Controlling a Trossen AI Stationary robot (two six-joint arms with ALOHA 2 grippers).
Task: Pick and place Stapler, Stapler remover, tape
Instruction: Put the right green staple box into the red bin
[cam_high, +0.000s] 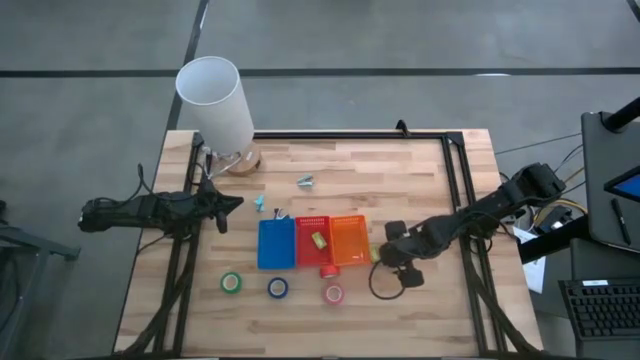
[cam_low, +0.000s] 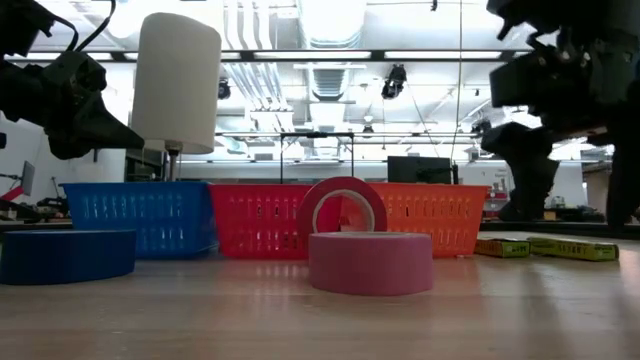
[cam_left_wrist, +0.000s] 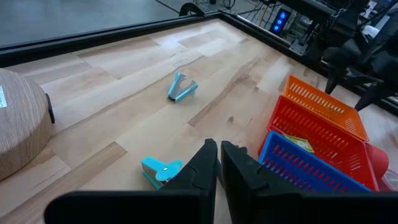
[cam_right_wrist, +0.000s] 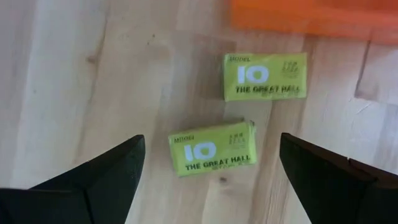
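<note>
Pink tape roll (cam_low: 370, 262) sits front and centre in the low view, right gripper (cam_right_wrist: 208, 171) spread wide over two yellow-green staple boxes (cam_right_wrist: 212, 156); left gripper (cam_high: 224, 207) pinched shut, mid-left.

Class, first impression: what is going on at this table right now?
The right pincer hangs open over two yellow-green boxes beside the orange basket, holding nothing. The left pincer waits shut near the blue staple remover. The tape rolls lie in front of the baskets, outside them.
</note>
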